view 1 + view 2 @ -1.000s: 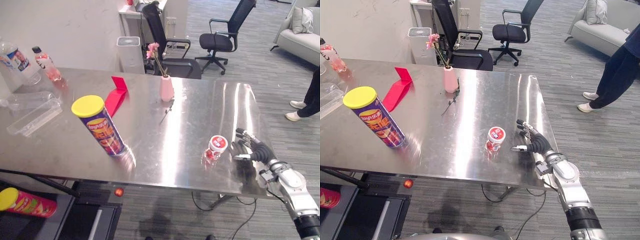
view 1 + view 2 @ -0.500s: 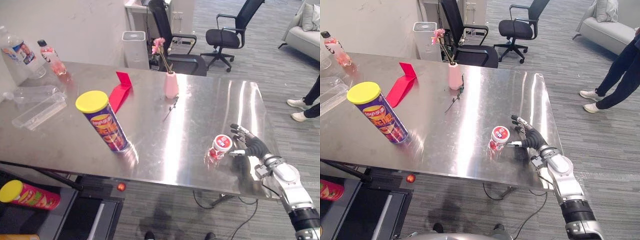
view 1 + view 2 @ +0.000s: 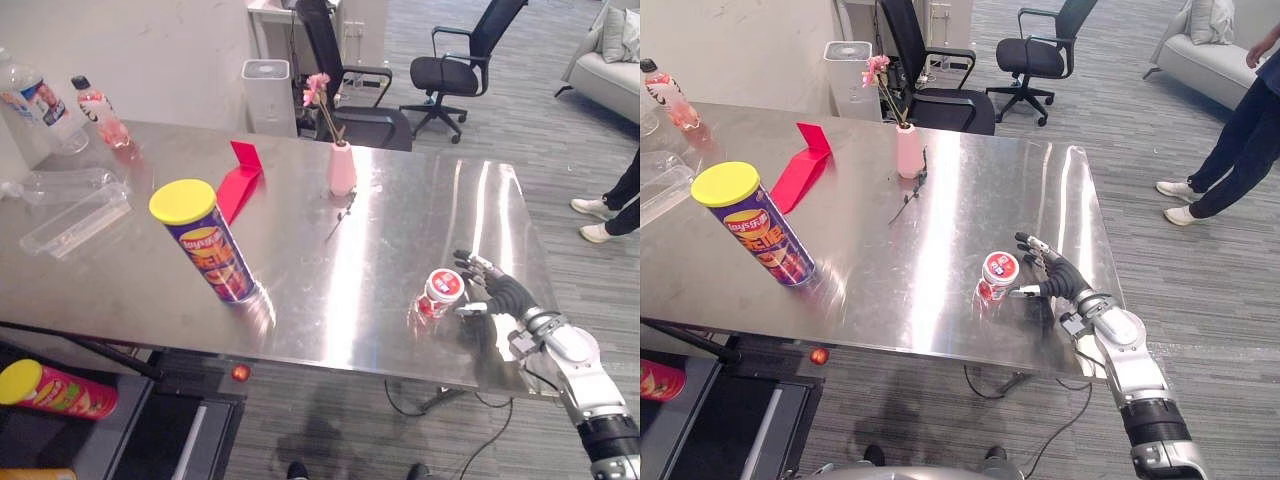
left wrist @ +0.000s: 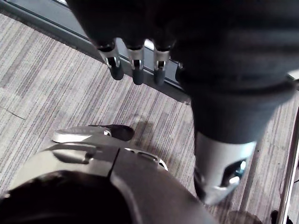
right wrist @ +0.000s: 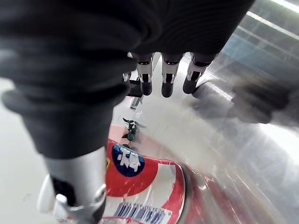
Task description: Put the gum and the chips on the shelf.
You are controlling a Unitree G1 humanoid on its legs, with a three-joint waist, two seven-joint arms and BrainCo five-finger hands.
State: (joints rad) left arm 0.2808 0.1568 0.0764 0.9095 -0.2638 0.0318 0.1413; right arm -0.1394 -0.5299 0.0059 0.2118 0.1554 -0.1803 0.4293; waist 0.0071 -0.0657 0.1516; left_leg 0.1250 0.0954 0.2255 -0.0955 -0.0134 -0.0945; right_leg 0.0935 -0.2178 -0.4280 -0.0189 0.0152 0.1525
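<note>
One gum tub (image 3: 440,291) is standing by the desk's (image 3: 330,250) near right edge. The right hand (image 3: 497,296) is now lying closer to it than a second ago, thumb just beside the tub, fingers apart and clamping nothing. The left hand (image 4: 136,72) is hanging over the floor (image 4: 46,93), fingers relaxed. Two chips cans are showing: a yellow-lidded can (image 3: 203,241) standing near left on the desk, and a red can (image 3: 55,391) lying below the desk's left corner.

Print on chips can (image 3: 205,245), gum tub (image 3: 440,292) not legible

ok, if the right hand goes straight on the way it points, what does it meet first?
The gum tub, standing just ahead of the open right hand, between its thumb and fingers. Whether they touch already, I cannot tell.
</note>
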